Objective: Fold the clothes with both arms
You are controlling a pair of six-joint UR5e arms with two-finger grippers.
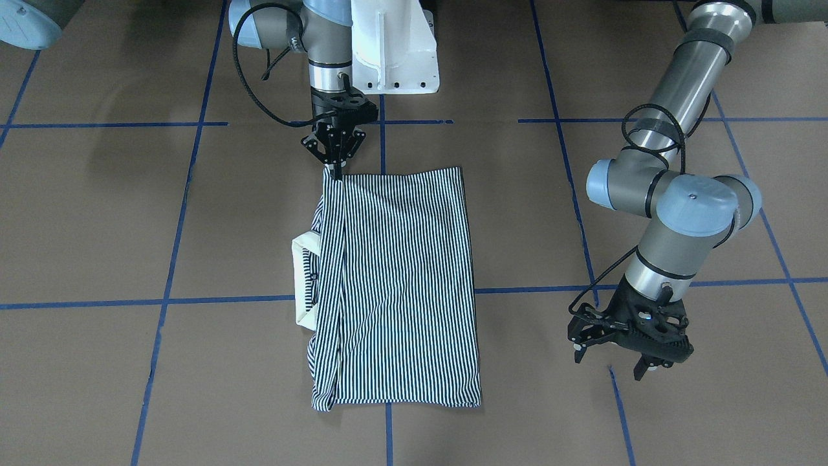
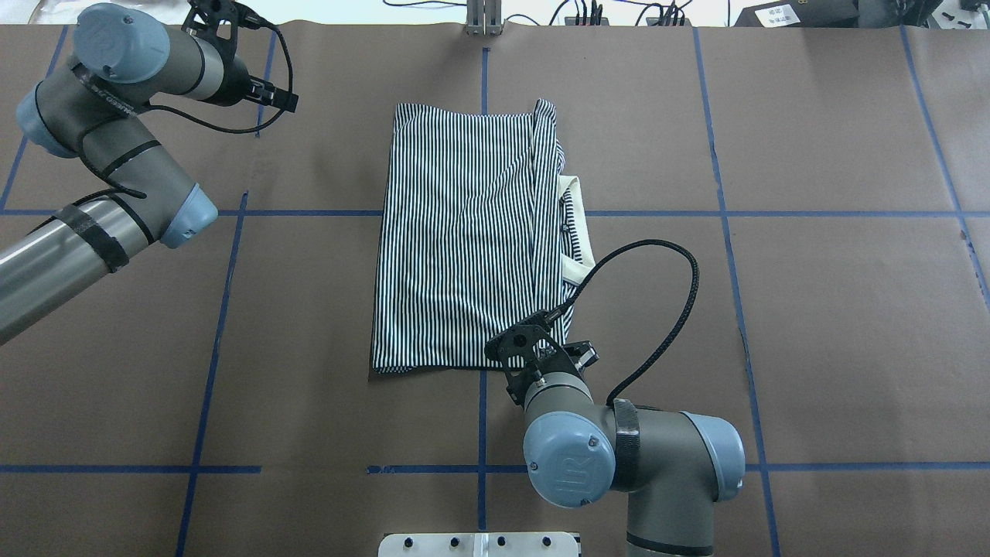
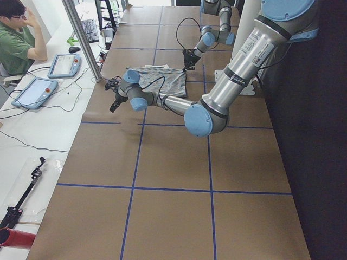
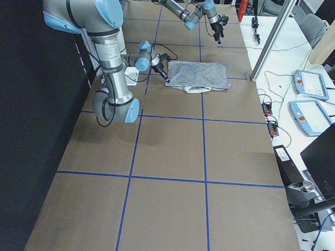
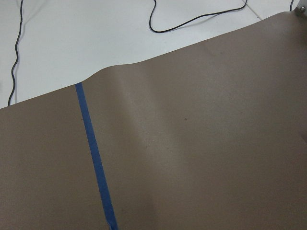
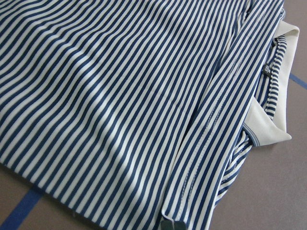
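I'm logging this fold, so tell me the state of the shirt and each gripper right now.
Polo shirt: folded into a rectangle, flat on the table, collar poking out one side.
Right gripper: jaws shut on the shirt's corner nearest the robot.
Left gripper: jaws open, empty, off the shirt.

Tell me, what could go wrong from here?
The right hand pinches just one corner of the navy-and-white striped polo shirt; pulling might drag the folded layers apart. The left hand hangs open, well away, so the other side has no support. The cream collar pokes out and could crumple.
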